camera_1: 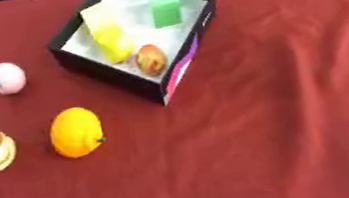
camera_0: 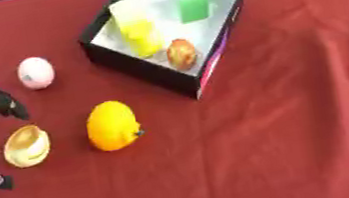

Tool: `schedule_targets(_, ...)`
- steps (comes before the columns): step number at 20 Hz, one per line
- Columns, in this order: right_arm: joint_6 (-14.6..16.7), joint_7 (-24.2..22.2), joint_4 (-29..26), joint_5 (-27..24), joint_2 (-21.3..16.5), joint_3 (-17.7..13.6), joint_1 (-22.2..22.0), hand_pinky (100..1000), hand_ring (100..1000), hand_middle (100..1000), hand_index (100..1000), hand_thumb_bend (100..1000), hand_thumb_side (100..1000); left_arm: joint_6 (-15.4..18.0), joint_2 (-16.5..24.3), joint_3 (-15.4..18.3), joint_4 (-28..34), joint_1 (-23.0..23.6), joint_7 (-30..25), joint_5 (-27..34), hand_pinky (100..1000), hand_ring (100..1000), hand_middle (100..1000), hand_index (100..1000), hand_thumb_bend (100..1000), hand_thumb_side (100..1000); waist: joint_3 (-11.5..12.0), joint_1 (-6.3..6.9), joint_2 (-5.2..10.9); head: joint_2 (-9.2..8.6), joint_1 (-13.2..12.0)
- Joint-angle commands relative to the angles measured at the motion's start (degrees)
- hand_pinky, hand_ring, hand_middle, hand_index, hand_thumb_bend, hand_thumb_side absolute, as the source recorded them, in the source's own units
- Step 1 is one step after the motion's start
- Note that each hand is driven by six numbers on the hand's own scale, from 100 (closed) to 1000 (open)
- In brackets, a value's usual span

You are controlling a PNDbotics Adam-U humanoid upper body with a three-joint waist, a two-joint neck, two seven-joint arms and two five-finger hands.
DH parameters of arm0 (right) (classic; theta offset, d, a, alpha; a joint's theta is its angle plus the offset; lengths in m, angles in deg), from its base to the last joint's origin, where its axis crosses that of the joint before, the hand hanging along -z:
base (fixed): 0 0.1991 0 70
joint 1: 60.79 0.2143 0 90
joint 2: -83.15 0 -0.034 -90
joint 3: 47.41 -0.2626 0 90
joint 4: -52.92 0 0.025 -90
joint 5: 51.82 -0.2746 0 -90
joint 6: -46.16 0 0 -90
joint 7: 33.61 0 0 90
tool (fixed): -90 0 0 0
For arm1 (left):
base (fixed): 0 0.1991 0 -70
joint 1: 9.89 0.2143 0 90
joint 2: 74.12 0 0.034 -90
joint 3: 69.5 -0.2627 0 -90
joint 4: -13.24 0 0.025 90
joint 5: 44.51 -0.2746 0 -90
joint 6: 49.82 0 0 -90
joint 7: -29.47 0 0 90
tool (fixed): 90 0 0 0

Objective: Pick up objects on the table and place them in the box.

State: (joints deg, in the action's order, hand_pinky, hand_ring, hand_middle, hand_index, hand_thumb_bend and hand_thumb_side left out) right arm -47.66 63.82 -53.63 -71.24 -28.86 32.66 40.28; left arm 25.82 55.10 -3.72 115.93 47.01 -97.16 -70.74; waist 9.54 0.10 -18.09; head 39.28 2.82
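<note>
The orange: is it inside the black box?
No, the orange lies on the red cloth, outside the box and apart from it.

The setting reads as a staged test table in a lab or demo room more than a home. A plain red cloth (camera_0: 305,114) covers the whole table, wrinkled on the right. On it lie only toy-like props: a black box (camera_0: 132,62) with a white lining at the far middle, and at the left a pink egg-shaped thing (camera_0: 35,72), an orange fruit (camera_0: 112,125) and a tan shell-like piece (camera_0: 26,146). Beyond the cloth's far edge only a thin grey strip shows.
</note>
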Motion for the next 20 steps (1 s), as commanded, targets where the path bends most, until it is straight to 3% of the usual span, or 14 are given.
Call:
schedule_targets(1, -0.26, 0.07, -0.28, 0.39, -0.87, -0.55, 0.36, 970, 740, 699, 841, 100, 539, 0.06, 0.36, 0.48, -0.84, -0.51, 1.18, -1.28, 799, 794, 719, 782, 750, 100, 0.07, -0.07, 0.87, -0.06, -0.3)
schedule_targets(13, -0.35, -0.17, 0.08, 1.09, -0.04, -0.94, -0.47, 971, 739, 698, 840, 100, 542, -1.24, -3.34, 0.58, -2.55, -1.87, 4.8, -2.04, 773, 764, 698, 775, 690, 100, 0.25, -0.16, 0.82, -0.68, -0.68)
schedule_targets(20, 0.01, -0.88, -0.19, 0.72, 0.07, -1.02, -0.47, 976, 742, 702, 843, 100, 539, -0.6, -4.66, -0.35, -4.75, -2.28, 4.0, -4.63, 761, 745, 685, 763, 703, 100, 0.16, -0.18, 0.8, -0.63, -0.75)
